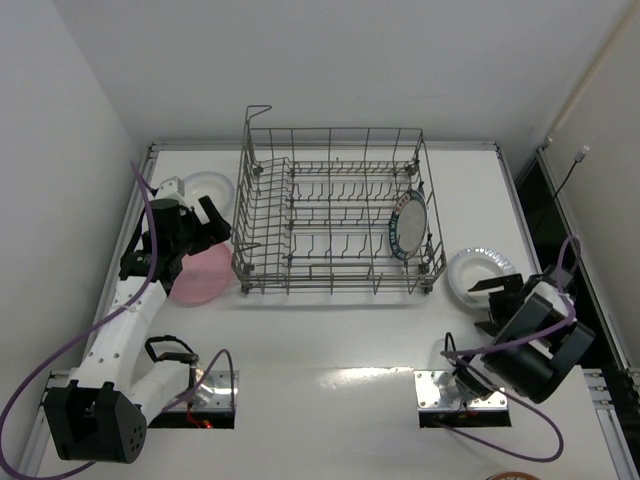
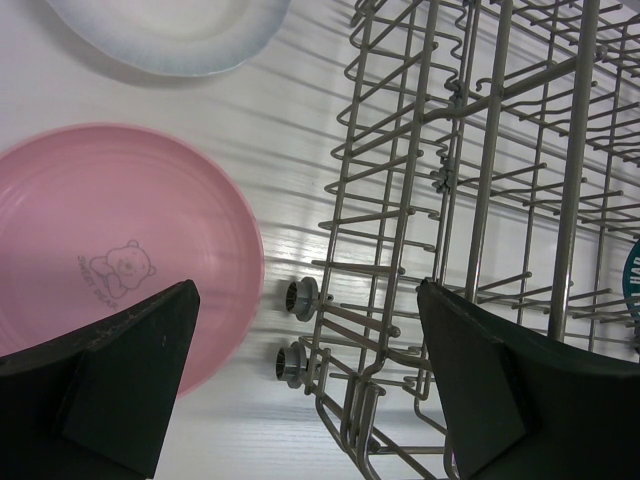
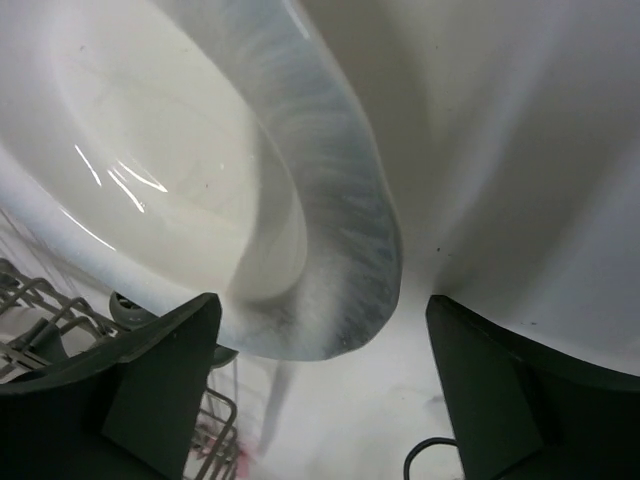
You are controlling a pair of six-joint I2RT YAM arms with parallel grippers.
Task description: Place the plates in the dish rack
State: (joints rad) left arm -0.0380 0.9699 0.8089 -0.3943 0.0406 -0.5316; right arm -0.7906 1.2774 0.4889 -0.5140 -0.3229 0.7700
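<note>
While your left gripper [image 1: 208, 226] is hanging with its fingers spread wide and nothing between them, it is sitting over the gap between the pink plate [image 1: 198, 277] and the left wall of the dish rack [image 1: 320, 272]. A pale white plate [image 1: 212, 186] is lying on the table [image 1: 330, 340] behind that gripper. Your right gripper [image 1: 492, 304] is standing wide apart too, its fingers flanking the near rim of a second white plate [image 1: 476, 270] just right of the rack; whether they are touching it, you cannot tell. The teal-rimmed plate [image 1: 408, 226] is standing upright among the tines at the rack's right end.
</note>
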